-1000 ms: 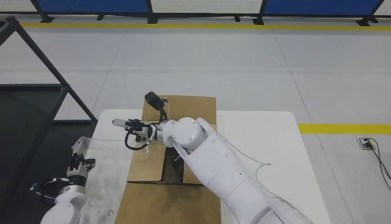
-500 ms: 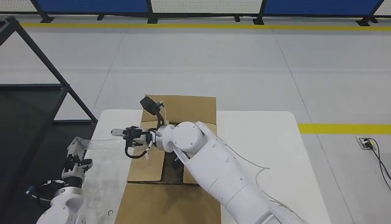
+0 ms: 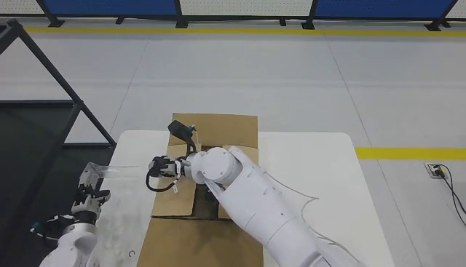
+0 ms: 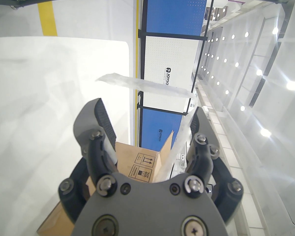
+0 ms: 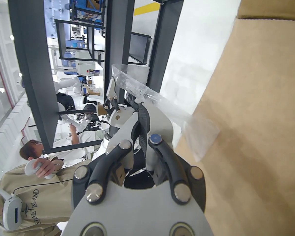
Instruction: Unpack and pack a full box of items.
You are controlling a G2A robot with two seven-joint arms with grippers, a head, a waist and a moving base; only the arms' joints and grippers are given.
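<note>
An open cardboard box (image 3: 226, 125) stands in the middle of the white table (image 3: 320, 172). A long clear plastic bag (image 3: 120, 168) hangs in the air to the left of the box. My right gripper (image 3: 154, 167) is shut on the bag's end nearest the box; in the right wrist view the bag (image 5: 162, 104) runs out from the right gripper (image 5: 141, 106) beside the box wall (image 5: 260, 99). My left gripper (image 3: 86, 194) is at the table's left edge, open, with the bag (image 4: 147, 87) crossing beyond the left gripper (image 4: 150, 114) and brushing one finger (image 4: 198, 124).
A black metal frame (image 3: 44, 70) stands just left of the table. The box's front flap (image 3: 200, 249) lies flat toward the near edge. The right half of the table is bare white surface.
My right gripper has drawn back toward the box and slightly nearer, bringing the bag's end with it. The left gripper has shifted a little to the left.
</note>
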